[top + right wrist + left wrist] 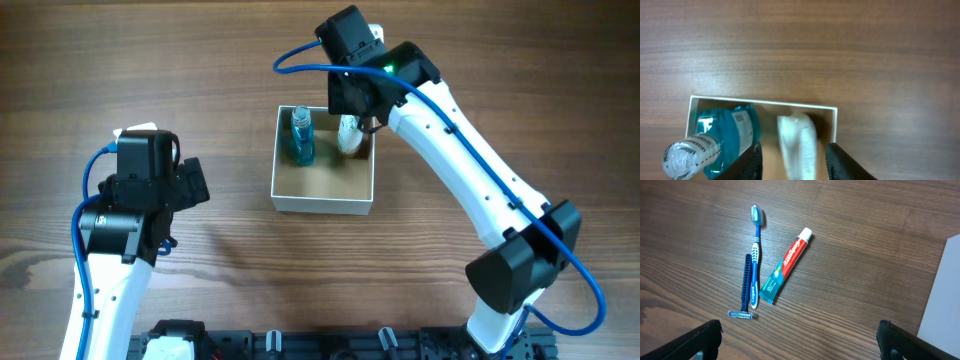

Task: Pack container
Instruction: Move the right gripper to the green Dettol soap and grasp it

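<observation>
As the left gripper [799,330] hung with fingers wide, its pick looked best taken square across a handle; on the tabletop [865,240], one razor [746,282], one toothbrush [756,260], one toothpaste tube [786,266]; in the container [322,207] at centre, one blue bottle [301,138] and one white item [349,135]; the right gripper [795,156] had its fingers parted, straddling that item.

Two arms over a wooden table [200,60], one open box between them.

The container [320,205] sits near the table's middle, white walls around a tan floor. A teal bottle [301,138] stands in its far left corner and a white item [349,134] in its far right corner; the near half of the floor is bare. The right gripper [358,118] hangs directly over the white item, its fingertips hidden under the wrist. The left gripper [192,184] is well apart from the box, to its left. A blue cable [300,55] loops by the right wrist.
</observation>
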Available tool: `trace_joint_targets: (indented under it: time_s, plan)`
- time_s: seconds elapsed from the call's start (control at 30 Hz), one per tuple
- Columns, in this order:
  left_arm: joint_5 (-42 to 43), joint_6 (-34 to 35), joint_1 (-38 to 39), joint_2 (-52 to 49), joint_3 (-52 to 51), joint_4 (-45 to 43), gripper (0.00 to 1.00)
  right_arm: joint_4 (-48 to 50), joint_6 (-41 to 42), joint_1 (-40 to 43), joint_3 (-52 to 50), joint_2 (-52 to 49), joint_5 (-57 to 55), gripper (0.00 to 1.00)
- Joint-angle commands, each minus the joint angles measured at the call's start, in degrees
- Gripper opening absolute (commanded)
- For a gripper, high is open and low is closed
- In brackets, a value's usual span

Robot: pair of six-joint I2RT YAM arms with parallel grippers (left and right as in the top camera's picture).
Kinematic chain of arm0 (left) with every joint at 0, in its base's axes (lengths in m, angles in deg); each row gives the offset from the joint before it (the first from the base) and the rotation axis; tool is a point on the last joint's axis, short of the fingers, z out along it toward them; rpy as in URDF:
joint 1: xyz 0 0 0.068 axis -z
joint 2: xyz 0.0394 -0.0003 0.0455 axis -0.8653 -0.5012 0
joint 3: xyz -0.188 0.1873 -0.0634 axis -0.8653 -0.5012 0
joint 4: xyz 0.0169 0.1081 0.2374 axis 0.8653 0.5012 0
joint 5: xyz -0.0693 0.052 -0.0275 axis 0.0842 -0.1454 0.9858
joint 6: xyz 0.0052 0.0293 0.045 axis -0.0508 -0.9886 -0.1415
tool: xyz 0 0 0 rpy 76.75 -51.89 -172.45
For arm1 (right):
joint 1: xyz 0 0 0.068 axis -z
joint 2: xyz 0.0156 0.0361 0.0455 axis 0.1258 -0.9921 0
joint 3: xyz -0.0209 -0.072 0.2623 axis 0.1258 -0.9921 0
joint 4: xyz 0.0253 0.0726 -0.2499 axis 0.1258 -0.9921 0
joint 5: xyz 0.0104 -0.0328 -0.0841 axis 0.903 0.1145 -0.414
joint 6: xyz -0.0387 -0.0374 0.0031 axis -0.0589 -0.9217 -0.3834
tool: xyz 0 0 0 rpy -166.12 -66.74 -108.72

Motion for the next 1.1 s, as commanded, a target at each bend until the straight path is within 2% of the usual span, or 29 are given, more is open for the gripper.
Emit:
trace_joint_targets:
  time_s: [0.0,0.07,0.13,0.2,0.33,0.5,0.57,0.63,0.67,0.77,0.83,0.93,1.0,1.07]
  plan:
    - [-1.8,0.1,0.3,-0.1,1.1,0.0,1.00,0.6,-2.6,1.2,1.5,8.7,-5.0,0.52]
    - [-1.8,0.1,0.3,-0.1,1.1,0.1,1.00,-0.5,-0.8,4.0,1.5,13.1,-4.9,0.54]
    - [-1.8,0.1,0.3,-0.1,1.1,0.1,1.00,-3.3,3.0,8.1,1.4,16.9,-4.4,0.69]
    - [-1.8,0.1,0.3,-0.1,1.1,0.1,1.00,-8.6,5.9,14.8,1.4,20.5,-1.5,0.74]
    - [-1.8,0.1,0.3,-0.1,1.1,0.0,1.00,-18.9,6.2,23.9,1.2,23.7,1.0,0.76]
    - [-1.8,0.1,0.3,-0.1,1.1,0.0,1.00,-25.4,1.8,24.4,-5.1,33.8,7.3,0.77]
    - [-1.7,0.1,0.3,-0.1,1.1,0.0,1.00,-24.3,2.4,24.4,-13.1,41.3,10.1,0.81]
    - [-1.4,0.1,0.3,-0.1,1.1,-0.2,1.00,-22.5,3.9,24.4,-20.7,46.6,10.9,0.95]
    - [-1.2,0.1,0.3,-0.1,1.1,-0.2,1.00,-20.8,3.8,24.4,-25.8,49.5,11.1,0.98]
    - [-1.1,0.1,0.3,-0.1,1.1,-0.3,1.00,-15.0,3.8,24.6,-38.0,53.7,11.0,1.00]
    - [-1.1,0.1,0.3,-0.1,1.1,-0.4,1.00,-12.4,4.6,25.8,-42.4,53.6,10.5,1.00]
    - [-1.1,0.1,0.3,-0.1,1.1,-0.3,1.00,-8.3,6.0,33.6,-46.6,50.4,9.8,1.00]
    - [-1.2,0.1,0.3,-0.1,1.1,-0.3,1.00,-6.5,0.9,38.9,-46.9,47.8,9.7,1.00]
    - [-1.1,0.1,0.3,-0.1,1.1,-0.4,1.00,-3.0,-8.4,45.8,-46.8,44.1,9.7,1.00]
